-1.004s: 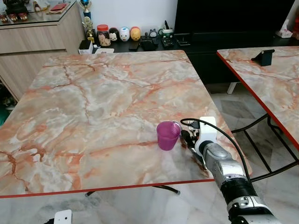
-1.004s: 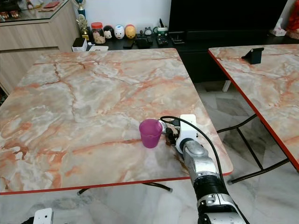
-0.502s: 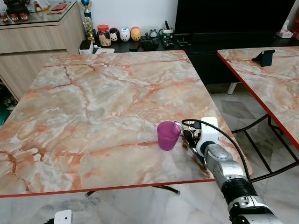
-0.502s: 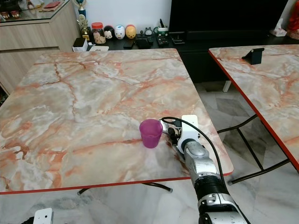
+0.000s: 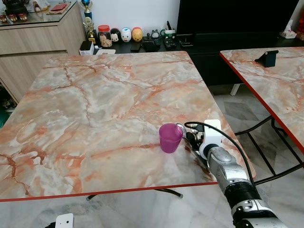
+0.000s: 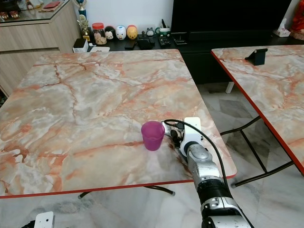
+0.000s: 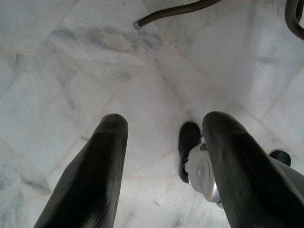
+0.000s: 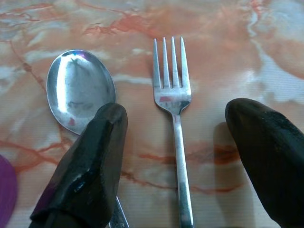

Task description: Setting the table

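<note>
Marble table (image 5: 95,104), right claw (image 8: 175,142) open astride fork (image 8: 175,102)

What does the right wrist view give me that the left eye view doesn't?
Right wrist view alone: a spoon and a fork lying side by side, apart, on the marble, the fork between the open fingers of the right gripper.

Left eye view alone: the whole table, the upright purple cup with its open mouth, the second table and the jar behind.

Both: the marble top, the right gripper and the purple cup, just a sliver at the wrist view's edge.
</note>
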Robot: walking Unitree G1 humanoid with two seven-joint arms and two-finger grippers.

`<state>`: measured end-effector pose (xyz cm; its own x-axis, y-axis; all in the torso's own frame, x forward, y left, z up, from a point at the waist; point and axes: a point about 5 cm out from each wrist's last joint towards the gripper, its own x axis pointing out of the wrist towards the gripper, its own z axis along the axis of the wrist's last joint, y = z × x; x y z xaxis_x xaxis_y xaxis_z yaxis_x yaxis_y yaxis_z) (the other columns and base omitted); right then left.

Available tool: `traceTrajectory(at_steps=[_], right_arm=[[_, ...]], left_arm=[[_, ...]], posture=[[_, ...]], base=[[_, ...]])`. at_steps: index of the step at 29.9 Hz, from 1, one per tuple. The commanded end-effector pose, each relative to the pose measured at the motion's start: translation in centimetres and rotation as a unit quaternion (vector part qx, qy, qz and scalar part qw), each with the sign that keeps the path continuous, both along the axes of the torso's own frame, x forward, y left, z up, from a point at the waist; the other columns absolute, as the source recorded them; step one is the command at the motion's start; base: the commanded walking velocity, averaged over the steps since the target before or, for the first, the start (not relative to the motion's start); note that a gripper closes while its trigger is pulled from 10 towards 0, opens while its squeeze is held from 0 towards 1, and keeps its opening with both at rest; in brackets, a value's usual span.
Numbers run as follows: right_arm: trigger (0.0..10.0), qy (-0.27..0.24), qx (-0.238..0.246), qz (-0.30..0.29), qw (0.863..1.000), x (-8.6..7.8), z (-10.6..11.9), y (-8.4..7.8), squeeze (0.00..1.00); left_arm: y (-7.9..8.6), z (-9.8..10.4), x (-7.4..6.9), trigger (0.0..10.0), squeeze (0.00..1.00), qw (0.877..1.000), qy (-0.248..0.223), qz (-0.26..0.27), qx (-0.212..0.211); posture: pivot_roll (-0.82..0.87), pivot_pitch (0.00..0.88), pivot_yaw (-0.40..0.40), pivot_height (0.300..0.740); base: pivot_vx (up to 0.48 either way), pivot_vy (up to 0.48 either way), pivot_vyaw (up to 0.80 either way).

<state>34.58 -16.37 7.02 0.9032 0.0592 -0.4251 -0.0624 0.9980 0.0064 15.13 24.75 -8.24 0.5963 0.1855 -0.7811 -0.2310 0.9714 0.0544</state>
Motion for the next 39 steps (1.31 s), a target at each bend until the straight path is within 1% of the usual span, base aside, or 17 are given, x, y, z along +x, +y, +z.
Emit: traceTrajectory(at_steps=[1,9,16,20,24,25,27,34,35,36,37,39], right_arm=[[10.0,0.01,-0.002,0.01,1.0,0.1,-0.1,0.5,0.0],[10.0,0.021,-0.014,-0.003,1.0,-0.1,-0.4,0.2,0.0],[10.0,0.055,-0.03,-0.013,0.998,-0.7,-1.5,-0.1,0.0],[10.0,0.061,-0.032,-0.011,0.998,-0.9,-1.7,0.0,0.0],[10.0,0.052,-0.03,-0.018,0.998,-0.8,-1.6,0.0,0.0],[10.0,0.035,-0.023,-0.023,0.999,-0.6,-1.2,0.0,0.0],[10.0,0.031,-0.022,-0.023,0.999,-0.5,-1.1,0.0,0.0],[10.0,0.077,-0.046,-0.018,0.996,-1.1,-2.2,0.0,0.0],[5.6,0.077,-0.045,-0.018,0.996,-1.2,-2.3,-0.1,0.0],[3.0,0.076,-0.042,-0.024,0.996,-1.3,-2.4,-0.1,0.0],[0.0,0.076,-0.042,-0.026,0.996,-1.4,-2.5,-0.2,0.0],[0.0,0.076,-0.043,-0.026,0.996,-1.4,-2.6,-0.2,0.0]], left_arm=[[-0.2,-0.1,-0.2,10.0,0.0,1.0,0.008,-0.01,0.003],[-0.3,-0.2,-0.2,10.0,0.0,1.0,0.008,-0.012,0.002],[-0.4,-0.2,-0.2,10.0,0.0,1.0,0.008,-0.013,-0.004],[-0.5,-0.3,-0.2,10.0,0.0,1.0,0.009,-0.013,-0.005],[-0.5,-0.3,-0.3,10.0,0.0,1.0,0.009,-0.013,-0.005],[-0.4,-0.2,-0.3,10.0,0.0,1.0,0.009,-0.014,-0.003],[-0.4,-0.2,-0.3,10.0,0.0,1.0,0.009,-0.014,-0.003],[-0.5,-0.2,-0.1,10.0,0.0,1.0,0.008,-0.02,-0.004],[-0.6,-0.2,-0.1,10.0,0.0,1.0,0.008,-0.021,-0.005],[-0.6,-0.2,-0.1,10.0,0.0,1.0,0.008,-0.023,-0.006],[-0.6,-0.2,-0.1,10.0,0.0,1.0,0.009,-0.023,-0.006],[-0.7,-0.3,-0.1,10.0,0.0,1.0,0.01,-0.024,-0.007]], posture=[[-0.05,0.0,-0.008,0.72],[-0.05,0.0,-0.01,0.72],[-0.05,0.0,-0.011,0.72],[-0.05,0.0,-0.01,0.72],[-0.05,0.0,-0.01,0.72],[-0.05,0.0,-0.009,0.72],[-0.05,0.0,-0.009,0.72],[-0.05,0.0,-0.01,0.72],[-0.05,0.0,-0.01,0.72],[-0.05,0.0,-0.01,0.72],[-0.05,0.0,-0.01,0.72],[-0.05,0.0,-0.01,0.72]], base=[[0.0,0.0,0.0],[0.0,0.0,0.0],[0.0,0.0,0.0],[0.0,0.0,0.0],[0.0,0.0,0.0],[0.0,0.0,0.0],[0.0,0.0,0.0],[0.0,0.0,0.0],[0.0,0.0,0.0],[0.0,0.0,0.0],[0.0,0.0,0.0],[0.0,0.0,0.0]])
